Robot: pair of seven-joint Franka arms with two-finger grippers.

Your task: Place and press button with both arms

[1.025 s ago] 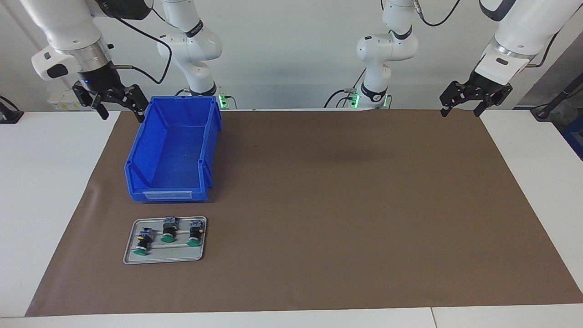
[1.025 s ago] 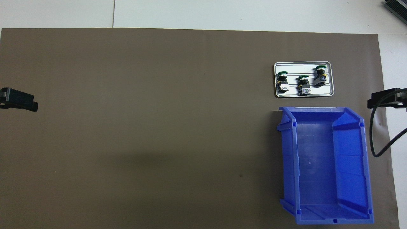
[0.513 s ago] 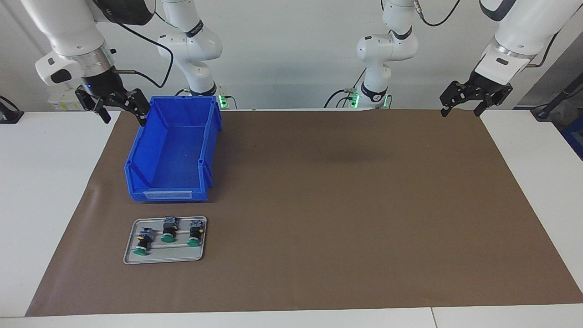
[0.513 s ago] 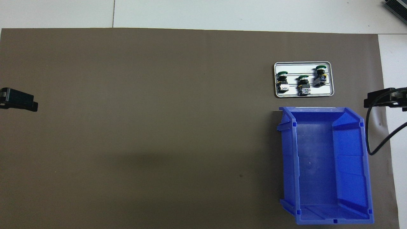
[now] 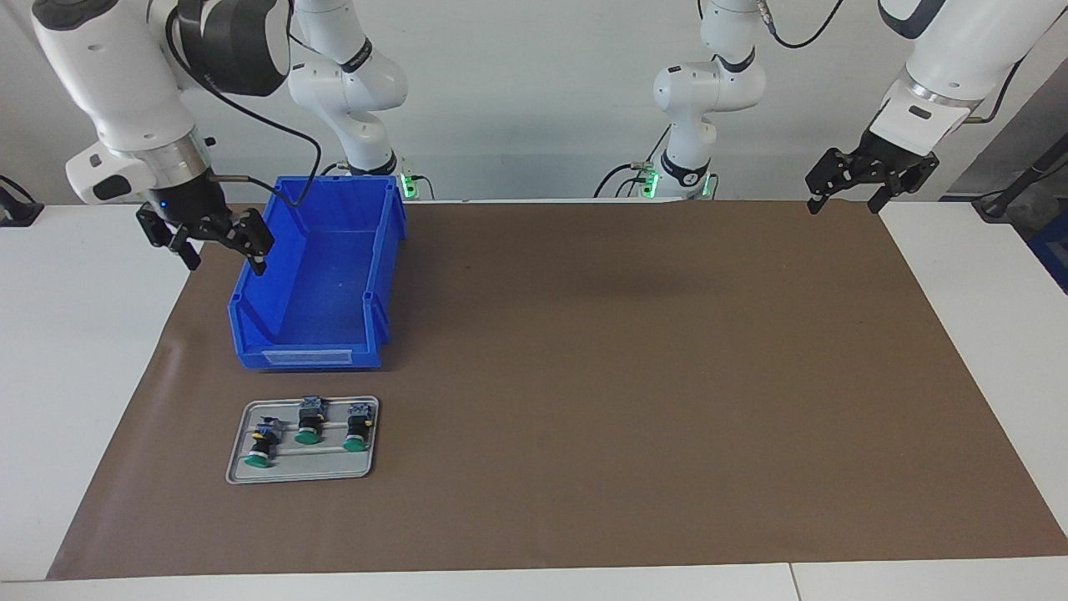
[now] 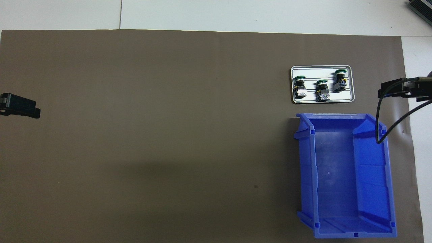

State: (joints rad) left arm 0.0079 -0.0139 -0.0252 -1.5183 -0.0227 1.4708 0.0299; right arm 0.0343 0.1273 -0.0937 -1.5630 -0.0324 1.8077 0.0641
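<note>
Just three buttons [image 5: 308, 426] on tray [image 5: 239, 467]

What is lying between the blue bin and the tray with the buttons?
Nothing: the facing view shows bare brown mat between blue bin and tray.

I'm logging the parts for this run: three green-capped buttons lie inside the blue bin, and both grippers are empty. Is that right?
Not quite. The three buttons lie on the small grey tray, which sits beside the blue bin, farther from the robots; the bin holds nothing, as the overhead view shows. The right gripper and left gripper are indeed empty.
</note>
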